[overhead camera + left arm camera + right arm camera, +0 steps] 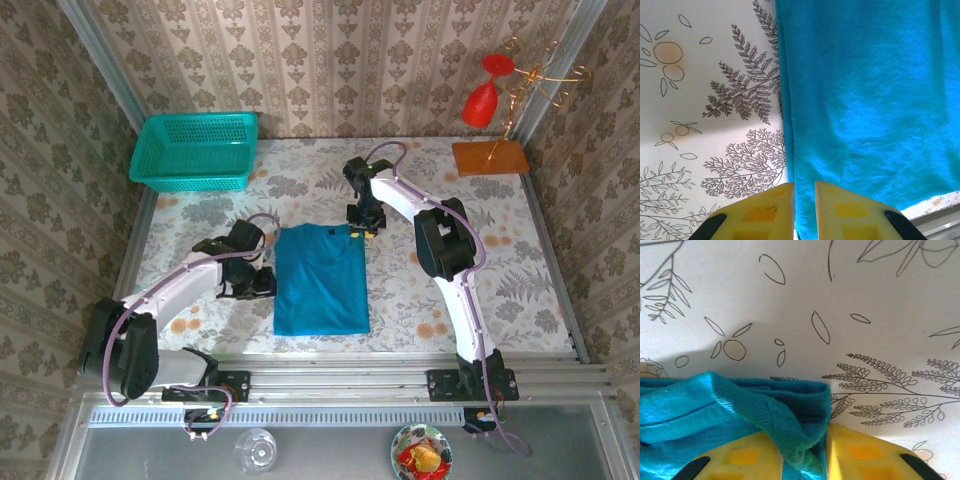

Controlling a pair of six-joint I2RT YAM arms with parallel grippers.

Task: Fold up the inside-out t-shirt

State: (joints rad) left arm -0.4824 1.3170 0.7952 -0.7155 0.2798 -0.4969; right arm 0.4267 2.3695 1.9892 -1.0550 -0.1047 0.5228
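The inside-out t-shirt [320,285] is plain teal and lies flat as a folded rectangle in the middle of the table. My left gripper [262,283] sits at the shirt's left edge. In the left wrist view its yellow fingers [770,210] stand close together with the shirt's edge [805,200] running up between them. My right gripper [362,228] is at the shirt's far right corner. There the ribbed collar cloth [785,425] bunches up between its jaws and drapes over the left finger, while the right finger [860,452] shows bare.
A teal mesh basket [195,150] stands at the back left. At the back right are an orange base [490,157] with a wire stand and a red glass [482,100]. A clear glass [256,450] and a bowl [422,455] sit below the rail.
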